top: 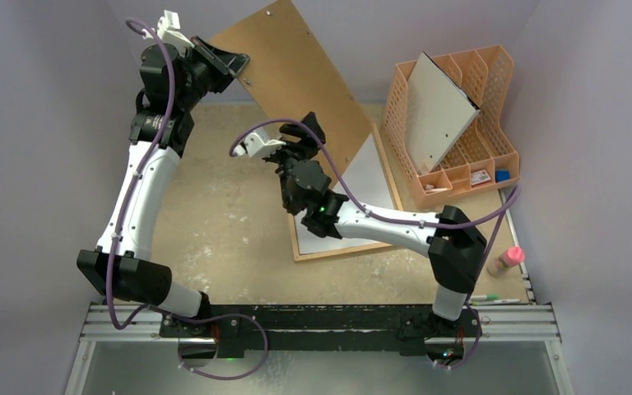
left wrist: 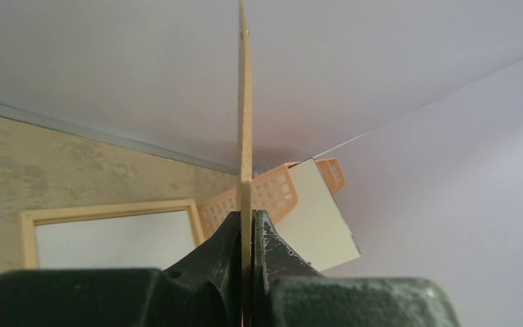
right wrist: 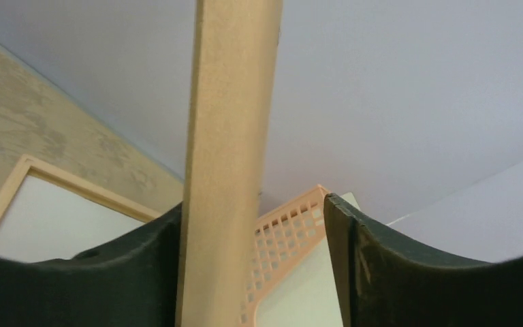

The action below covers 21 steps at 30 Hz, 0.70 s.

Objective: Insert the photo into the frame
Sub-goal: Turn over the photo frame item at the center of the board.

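Our left gripper point(top: 224, 59) is clenched on the panel point(top: 296, 78) near a top corner, holding it up at a tilt. Our right gripper point(right wrist: 250, 208) stands released, one finger against the panel's edge and the other apart. The photo point(top: 369, 177), if that white sheet is its back, lies flat in the frame point(left wrist: 109, 210) below the panel. With only one grip near a corner, the panel could swing or slip, strike the frame and shift the photo.

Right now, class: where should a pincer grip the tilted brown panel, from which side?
The brown panel by its far-left edge, edge-on from the left, as the left pincer does: thin, flat and raised, only its thickness fits the jaws.
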### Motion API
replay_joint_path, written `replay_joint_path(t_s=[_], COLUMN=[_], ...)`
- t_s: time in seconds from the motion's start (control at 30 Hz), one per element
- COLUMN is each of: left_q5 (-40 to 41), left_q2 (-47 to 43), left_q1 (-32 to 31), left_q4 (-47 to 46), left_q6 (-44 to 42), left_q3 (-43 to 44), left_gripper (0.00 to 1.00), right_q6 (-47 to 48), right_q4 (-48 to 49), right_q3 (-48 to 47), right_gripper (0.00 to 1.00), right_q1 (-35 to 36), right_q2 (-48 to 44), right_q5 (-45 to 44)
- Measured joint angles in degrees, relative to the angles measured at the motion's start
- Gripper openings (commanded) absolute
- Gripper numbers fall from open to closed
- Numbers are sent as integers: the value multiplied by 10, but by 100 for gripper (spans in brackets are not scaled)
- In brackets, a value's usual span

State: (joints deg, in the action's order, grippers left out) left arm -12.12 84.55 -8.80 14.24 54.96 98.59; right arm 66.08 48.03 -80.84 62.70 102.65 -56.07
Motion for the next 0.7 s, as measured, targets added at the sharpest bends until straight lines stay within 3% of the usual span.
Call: replay_joint_path(t_s=[0.13,0.43,0.57,0.7], left_q5=[-5,38,66,42], left_q2=[2,3,3,3], left_q1=[4,14,29,85], left_q4=[0,-63,-74,-73], left_q6=[-19,-41,-71,-93], left_q3=[0,0,0,0], left_gripper=[0,0,0,0], right_q6=[-11,-73,-153,-246], right_q4=[3,-41,-101,-150], right_q3=[33,64,64,58], right_gripper=[98,99,99,99], right_q1=[18,82,106,107], right_q2=[-23,-92,-147,-208], right_q5=[26,76,124,182])
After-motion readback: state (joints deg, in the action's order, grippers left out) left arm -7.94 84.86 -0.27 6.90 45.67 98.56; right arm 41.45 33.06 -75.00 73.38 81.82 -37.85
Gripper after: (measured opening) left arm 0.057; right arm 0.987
